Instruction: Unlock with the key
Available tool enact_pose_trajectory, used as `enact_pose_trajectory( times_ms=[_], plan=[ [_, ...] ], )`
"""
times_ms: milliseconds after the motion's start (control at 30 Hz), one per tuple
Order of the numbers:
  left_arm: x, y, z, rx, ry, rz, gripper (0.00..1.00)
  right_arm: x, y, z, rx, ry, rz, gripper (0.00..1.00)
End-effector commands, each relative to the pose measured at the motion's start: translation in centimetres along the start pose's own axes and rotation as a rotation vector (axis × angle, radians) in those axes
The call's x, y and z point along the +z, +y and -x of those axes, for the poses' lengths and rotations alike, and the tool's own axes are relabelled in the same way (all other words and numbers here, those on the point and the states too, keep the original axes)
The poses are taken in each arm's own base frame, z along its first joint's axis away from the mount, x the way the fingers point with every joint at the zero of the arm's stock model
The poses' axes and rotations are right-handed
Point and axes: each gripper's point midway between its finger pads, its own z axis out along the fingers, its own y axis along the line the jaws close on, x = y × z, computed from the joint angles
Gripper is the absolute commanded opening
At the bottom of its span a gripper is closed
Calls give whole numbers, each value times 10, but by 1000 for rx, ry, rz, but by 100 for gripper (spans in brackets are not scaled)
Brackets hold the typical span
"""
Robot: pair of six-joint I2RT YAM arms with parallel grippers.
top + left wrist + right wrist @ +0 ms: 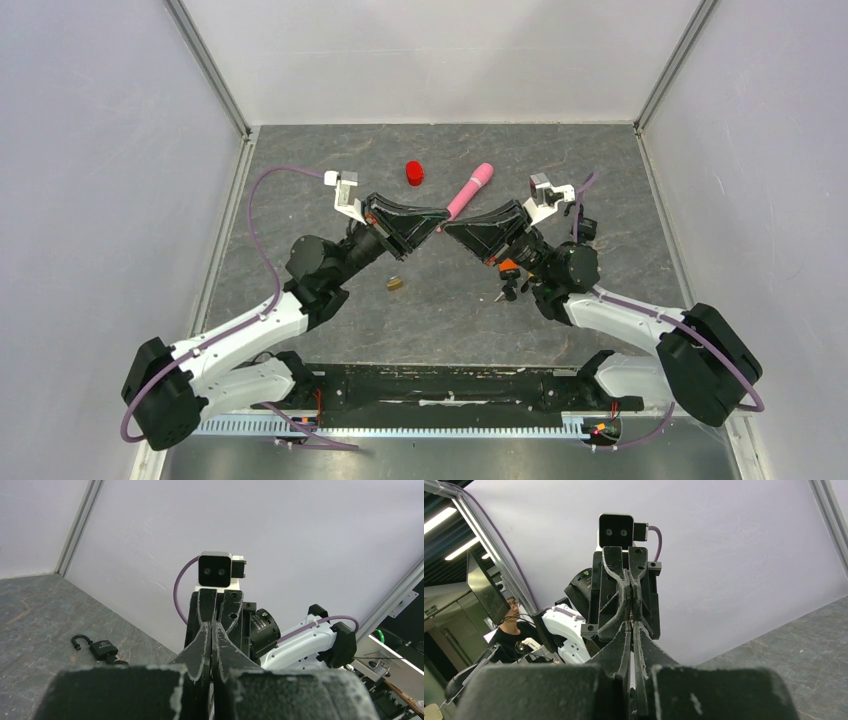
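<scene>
Grey stone-look table (300, 180) carries everything. Left gripper (436, 220) and right gripper (449, 231) meet tip to tip above its middle, both pinched fully closed; contents cannot be told. Pink cylinder (470, 190) lies just behind them. Black padlock (102, 649) lies on the table near the right arm. Red cap (414, 173) at back; small brass piece (395, 284) beside the left arm

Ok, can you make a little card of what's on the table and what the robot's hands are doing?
left hand: shut, tip to tip with the right hand
right hand: shut, nothing seen in it
padlock: lying on the table, untouched
red cap: far side of table
pink stick: beside the red cap
small brass thing: on the table, too small to tell
</scene>
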Motion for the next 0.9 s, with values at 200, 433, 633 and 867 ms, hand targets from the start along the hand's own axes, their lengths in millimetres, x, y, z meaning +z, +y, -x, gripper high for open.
enact_pose_trajectory(
  times_ms=[200, 433, 633, 867],
  plan=[
    [-32, 36, -9, 63, 142, 319, 40, -9, -12, -4, -82, 57, -66, 0],
    [-82, 66, -4, 149, 300, 639, 67, -29, -34, -38, -30, 237, -140, 0],
    [-138, 101, -25, 188, 523, 882, 79, -66, -62, -71, -46, 403, -290, 0],
    [-184, 155, -65, 223, 697, 1047, 100, -105, -85, -98, -66, 535, -422, 0]
  ],
)
